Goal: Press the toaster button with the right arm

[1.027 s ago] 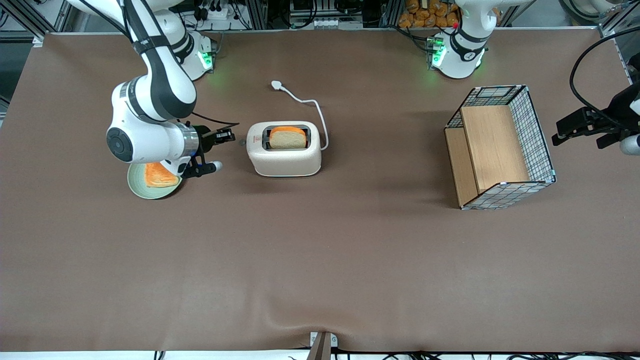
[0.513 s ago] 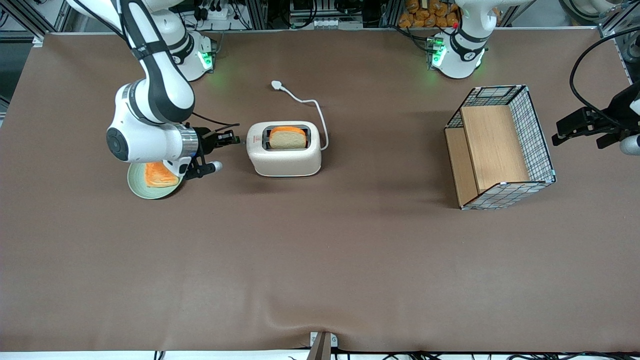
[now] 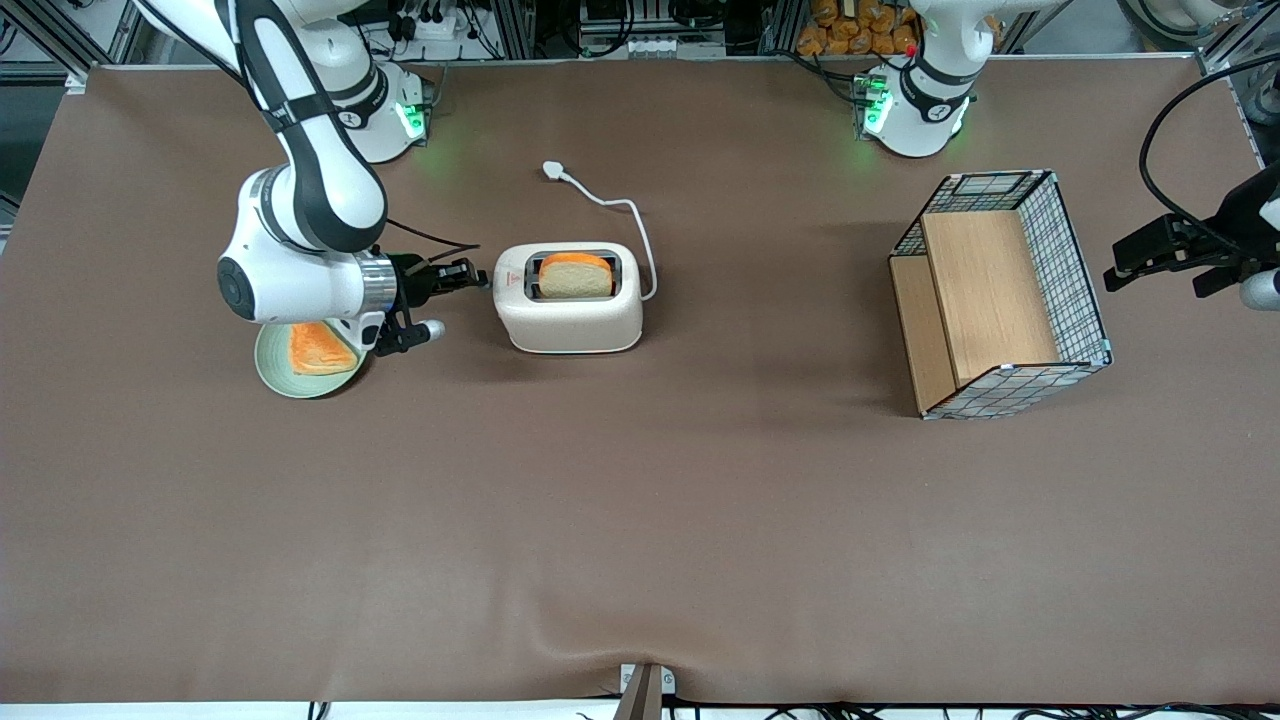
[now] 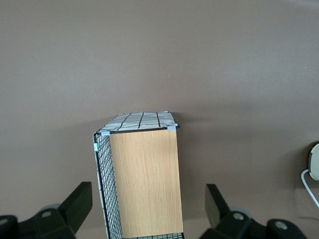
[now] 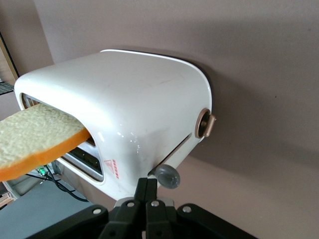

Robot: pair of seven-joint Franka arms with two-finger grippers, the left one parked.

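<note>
The cream-white toaster (image 3: 568, 302) stands near the table's middle with a slice of bread (image 3: 575, 275) in its slot; it also shows in the right wrist view (image 5: 134, 109). The small grey toaster button (image 5: 168, 176) sticks out of its narrow end, beside a round tan dial (image 5: 205, 124). The right arm (image 3: 300, 200) holds my gripper (image 3: 478, 279) slanted downward at that end; in the wrist view the gripper (image 5: 148, 184) is shut and empty, fingertips pressed together, right beside the button and almost at the toaster wall.
A green plate (image 3: 290, 375) with a slice of toast (image 3: 318, 349) lies under the right arm's wrist. The white power cord (image 3: 610, 205) runs from the toaster toward the arm bases. A wire basket with wooden panels (image 3: 1000, 295) stands toward the parked arm's end.
My gripper has moved toward the toaster's narrow end, closing the gap to it. The toaster and bread have not moved.
</note>
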